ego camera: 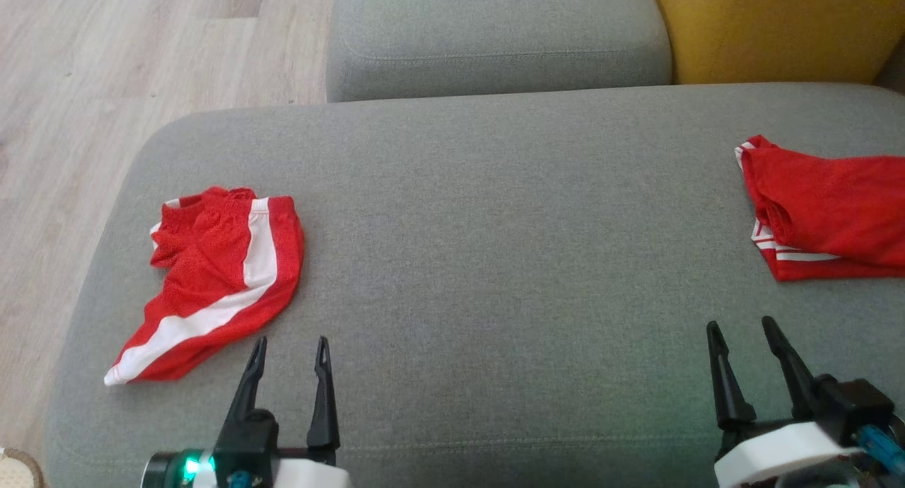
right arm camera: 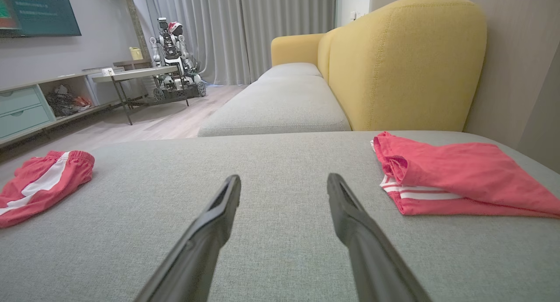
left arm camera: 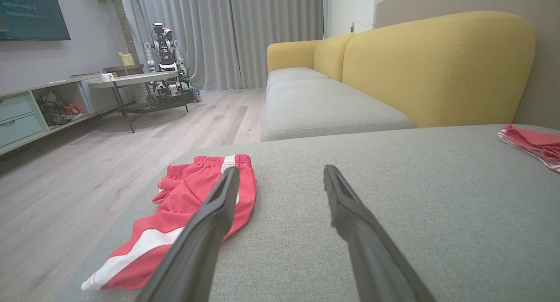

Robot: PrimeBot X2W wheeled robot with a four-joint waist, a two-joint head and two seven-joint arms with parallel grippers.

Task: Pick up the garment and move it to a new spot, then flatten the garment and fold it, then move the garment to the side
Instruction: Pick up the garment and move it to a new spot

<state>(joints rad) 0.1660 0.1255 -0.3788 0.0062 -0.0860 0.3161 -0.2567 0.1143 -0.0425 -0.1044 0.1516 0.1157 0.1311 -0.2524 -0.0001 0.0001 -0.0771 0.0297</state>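
Left pincer and right pincer released: we should grip the crumpled red-and-white mesh shorts, leftmost on the grey fabric sofa cushion, by their waistband.

Living room; sofa; curtains

free: middle of grey cushion | obstacles: red shorts left, folded red garment right, yellow backrest beyond
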